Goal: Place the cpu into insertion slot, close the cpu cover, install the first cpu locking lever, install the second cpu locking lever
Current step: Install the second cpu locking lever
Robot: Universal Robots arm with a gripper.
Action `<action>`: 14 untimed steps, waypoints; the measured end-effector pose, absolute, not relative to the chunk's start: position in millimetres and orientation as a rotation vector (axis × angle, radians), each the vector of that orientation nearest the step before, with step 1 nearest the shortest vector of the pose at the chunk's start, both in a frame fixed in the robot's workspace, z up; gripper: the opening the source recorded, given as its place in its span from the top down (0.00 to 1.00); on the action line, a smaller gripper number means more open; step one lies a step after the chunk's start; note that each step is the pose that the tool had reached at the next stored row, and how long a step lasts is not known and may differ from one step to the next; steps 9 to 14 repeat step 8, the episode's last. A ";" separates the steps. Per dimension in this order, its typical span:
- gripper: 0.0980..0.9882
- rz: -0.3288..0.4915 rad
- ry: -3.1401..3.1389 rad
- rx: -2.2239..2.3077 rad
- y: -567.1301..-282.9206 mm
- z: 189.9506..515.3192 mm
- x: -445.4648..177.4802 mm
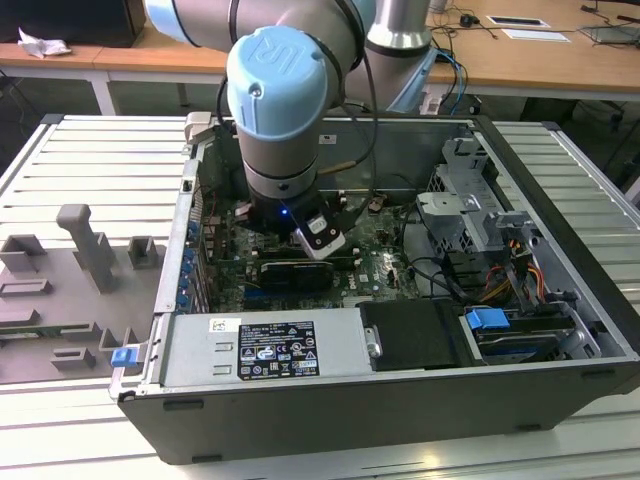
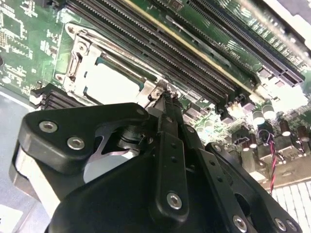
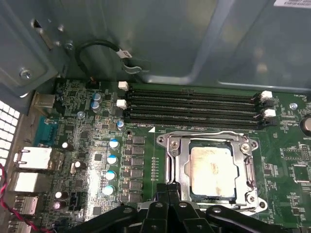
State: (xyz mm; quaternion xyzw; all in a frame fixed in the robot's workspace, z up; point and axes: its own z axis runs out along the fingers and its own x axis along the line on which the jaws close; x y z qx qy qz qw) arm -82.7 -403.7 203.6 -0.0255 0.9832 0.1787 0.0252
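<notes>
Status: cpu (image 3: 212, 170) is seated in the insertion slot (image 3: 243, 187), pale metal top showing through the cut-out. cpu cover (image 3: 176, 165) looks down flat over it, silvery frame around the chip in both wrist views, so steps one and two read as done.

Levers: can't say either is latched. A thin wire runs along the cover's edge nearest the memory slots (image 3: 194, 104), but whether it's hooked I can't tell. I'd call both lever steps open or in progress.

Gripper (image 3: 167, 187) is down inside the PC case (image 1: 560, 395), right at the socket edge opposite the memory slots, tips just beside or touching the cover frame. Jaws look pinched together with nothing visibly between them; tips may be pressing on something at the socket edge, too hidden to confirm.

Socket sits mid-motherboard (image 3: 82, 97), near the case's back wall.
</notes>
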 end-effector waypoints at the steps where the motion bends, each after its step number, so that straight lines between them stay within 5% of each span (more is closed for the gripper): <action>1: 0.99 0.553 3.040 -0.079 -403.7 205.0 -82.7; 14: 0.99 0.553 3.040 -0.079 -403.5 214.2 -82.7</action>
